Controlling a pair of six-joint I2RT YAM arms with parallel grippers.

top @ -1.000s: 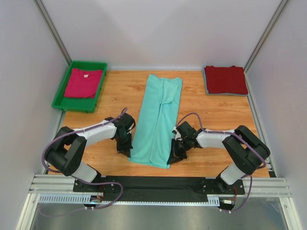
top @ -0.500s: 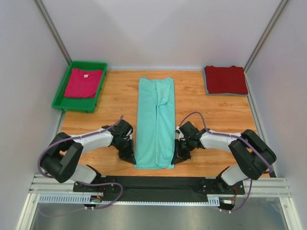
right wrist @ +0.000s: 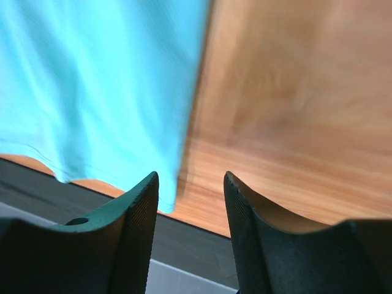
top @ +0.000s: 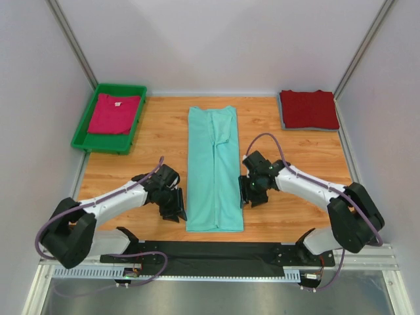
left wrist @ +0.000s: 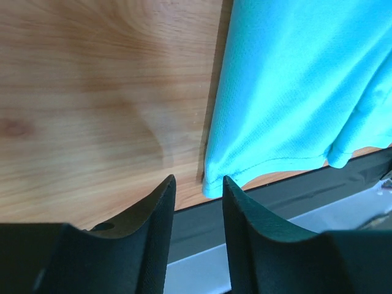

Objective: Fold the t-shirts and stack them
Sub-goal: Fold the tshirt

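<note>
Lying centred as a strip running near to far, the teal shirt point(top: 213, 167) is sitting between the left gripper point(top: 177, 212), just beside its near hem corner, and the right gripper point(top: 251, 199), both with jaws spread and empty.

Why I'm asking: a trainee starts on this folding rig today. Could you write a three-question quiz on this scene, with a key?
1. True or false: the mint shirt lies flat, folded into a long narrow strip.
2. Where is the pink shirt?
A) in the green tray
B) on top of the mint shirt
C) held up by one gripper
3. Fill in the blank: the left gripper and the right gripper each hold ___.

Key
1. True.
2. A.
3. Nothing: both sets of jaws stand open beside the near end of the mint shirt.
</note>
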